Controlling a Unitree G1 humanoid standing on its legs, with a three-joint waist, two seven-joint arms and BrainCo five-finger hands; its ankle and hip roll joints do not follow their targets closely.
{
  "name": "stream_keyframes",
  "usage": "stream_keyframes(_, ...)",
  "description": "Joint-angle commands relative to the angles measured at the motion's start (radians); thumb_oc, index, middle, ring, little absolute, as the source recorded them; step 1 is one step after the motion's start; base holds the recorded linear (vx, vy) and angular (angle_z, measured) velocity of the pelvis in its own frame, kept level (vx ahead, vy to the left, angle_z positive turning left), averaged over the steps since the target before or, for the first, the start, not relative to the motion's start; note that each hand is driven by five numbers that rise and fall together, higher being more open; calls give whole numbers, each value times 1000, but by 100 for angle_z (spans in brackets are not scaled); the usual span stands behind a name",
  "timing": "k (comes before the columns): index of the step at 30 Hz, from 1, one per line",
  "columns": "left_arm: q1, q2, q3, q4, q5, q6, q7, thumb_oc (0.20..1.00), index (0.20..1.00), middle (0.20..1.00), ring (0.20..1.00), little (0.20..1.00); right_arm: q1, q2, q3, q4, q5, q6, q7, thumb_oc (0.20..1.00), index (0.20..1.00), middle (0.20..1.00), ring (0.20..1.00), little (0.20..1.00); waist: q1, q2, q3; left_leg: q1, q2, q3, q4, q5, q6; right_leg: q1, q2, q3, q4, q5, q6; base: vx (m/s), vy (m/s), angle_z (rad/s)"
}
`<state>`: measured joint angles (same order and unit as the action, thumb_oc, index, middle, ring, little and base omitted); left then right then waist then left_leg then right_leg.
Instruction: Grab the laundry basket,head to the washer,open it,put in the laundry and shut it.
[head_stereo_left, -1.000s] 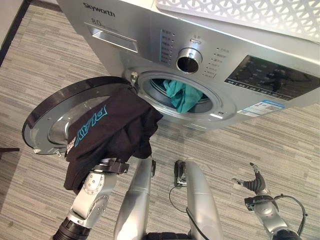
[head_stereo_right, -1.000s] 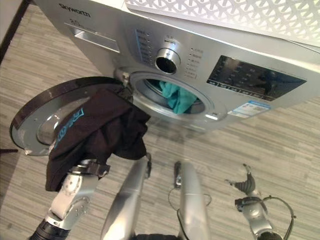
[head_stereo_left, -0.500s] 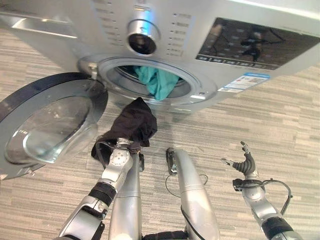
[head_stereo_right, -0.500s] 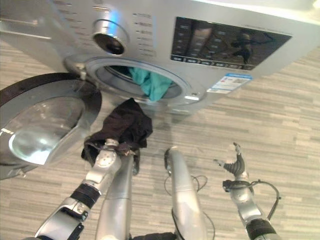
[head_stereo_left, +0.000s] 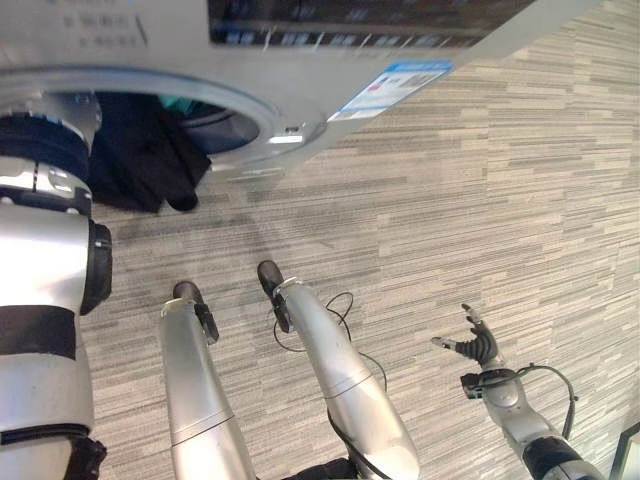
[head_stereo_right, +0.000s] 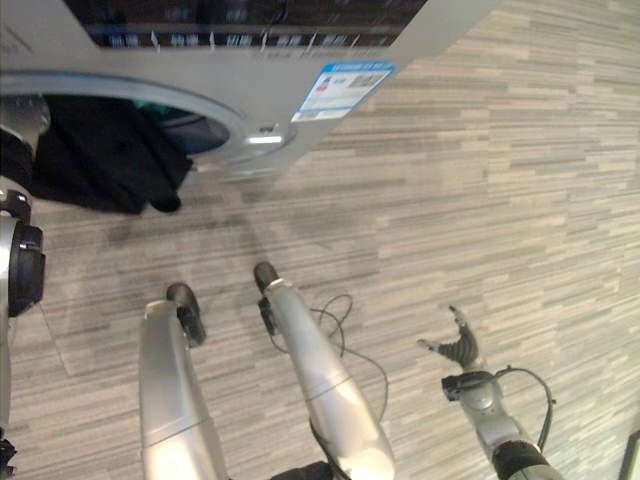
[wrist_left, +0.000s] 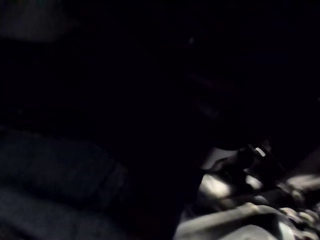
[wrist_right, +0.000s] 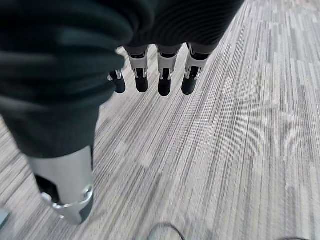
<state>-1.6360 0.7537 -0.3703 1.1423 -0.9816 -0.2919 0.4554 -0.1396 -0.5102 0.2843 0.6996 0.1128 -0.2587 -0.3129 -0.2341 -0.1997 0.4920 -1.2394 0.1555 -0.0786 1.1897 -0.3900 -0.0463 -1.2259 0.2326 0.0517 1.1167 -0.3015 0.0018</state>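
Observation:
The silver washer (head_stereo_left: 300, 70) spans the top of the eye views, its round drum opening (head_stereo_left: 255, 118) at the upper left. A black garment (head_stereo_left: 140, 165) hangs in and over the lower lip of that opening, with a bit of teal cloth (head_stereo_left: 182, 103) behind it inside the drum. My left arm (head_stereo_left: 40, 250) rises along the left edge towards the opening, and its hand is buried in the dark cloth (wrist_left: 100, 125). My right hand (head_stereo_left: 470, 347) hangs low at the right over the floor, fingers (wrist_right: 160, 75) straight and empty.
The washer's dark control panel (head_stereo_left: 350, 15) and a white-blue sticker (head_stereo_left: 390, 85) sit right of the opening. Grey striped floor (head_stereo_left: 480, 200) stretches to the right and front.
The view has swung right and closer to the washer, and the door has left the picture. My left arm has carried the black garment from near the door down into the drum opening. The right hand has moved sideways.

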Motion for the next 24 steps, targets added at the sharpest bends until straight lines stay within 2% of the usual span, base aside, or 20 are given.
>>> stream_keyframes(1, -61, 12, -6, -68, 26, -97, -12, 200, 200, 200, 200, 200, 109, -22, 10, -13, 24, -2, 4, 1000, 1000, 1000, 1000, 1000, -11, 65, -153, 60, -20, 15, 100, -191, 145, 74, -61, 22, -91, -3, 87, 21, 49, -31)
stream_keyframes(5, 29, -15, 54, -53, 24, -88, -24, 200, 200, 200, 200, 200, 107, -29, 26, -84, 9, -8, -5, 1000, 1000, 1000, 1000, 1000, -1, 60, -140, 45, 0, 31, 136, -205, 162, 46, -36, 35, -73, 8, 88, -5, 78, -16)
stream_keyframes(8, 141, -54, 133, 17, 12, -50, -41, 200, 200, 200, 200, 200, 99, -31, 46, -129, -22, -6, -24, 1000, 1000, 1000, 1000, 1000, 9, 50, -124, 35, 11, 40, 160, -211, 166, 26, -24, 40, -61, 14, 88, -24, 58, -29)
stream_keyframes(9, 215, -68, 173, 79, 33, 5, -62, 200, 200, 200, 200, 200, 94, -35, 65, -149, -45, -4, -35, 1000, 1000, 1000, 1000, 1000, 3, 48, -115, 27, 18, 48, 177, -217, 168, 10, -16, 45, -45, 21, 90, -38, 68, -31)
stream_keyframes(11, 240, -61, 181, 111, 74, 33, -70, 200, 200, 200, 200, 200, 91, -39, 74, -158, -57, -3, -38, 1000, 1000, 1000, 1000, 1000, 0, 44, -113, 20, 24, 52, 188, -222, 169, 3, -13, 46, -41, 24, 91, -35, 51, -21)
stream_keyframes(12, 289, -61, 200, 169, 121, 81, -87, 200, 200, 200, 200, 200, 91, -45, 82, -176, -75, -5, -37, 1000, 1000, 1000, 1000, 1000, -4, 33, -104, 11, 32, 56, 202, -225, 171, -10, -8, 45, -36, 28, 92, -28, 41, -16)
stream_keyframes(15, 314, -58, 213, 195, 133, 109, -118, 200, 200, 200, 200, 200, 101, -58, 89, -197, -79, -2, -30, 1000, 1000, 1000, 1000, 1000, -10, 26, -104, -3, 49, 61, 224, -235, 173, -30, 4, 43, -27, 35, 95, -32, 26, -23)
stream_keyframes(17, 365, -8, 201, 295, 241, 210, -198, 200, 200, 200, 200, 200, 138, -86, 75, -249, -88, 10, -3, 1000, 1000, 1000, 1000, 1000, -14, 14, -83, -26, 71, 67, 260, -242, 177, -59, 18, 35, -20, 47, 99, -54, -6, -23)
stream_keyframes(22, 333, 13, 165, 250, 251, 195, -224, 200, 200, 200, 200, 200, 200, -98, 48, -287, -102, 27, 27, 1000, 1000, 1000, 1000, 1000, -19, 27, -68, -50, 85, 75, 277, -242, 178, -97, 28, 29, -15, 60, 100, -28, -2, -22)
stream_keyframes(24, 260, 42, 135, 166, 195, 147, -200, 200, 200, 200, 200, 200, 240, -115, 21, -333, -94, 22, 43, 1000, 1000, 1000, 1000, 1000, -21, 38, -67, -55, 87, 80, 278, -242, 181, -104, 24, 28, -19, 64, 101, -11, -2, -6)
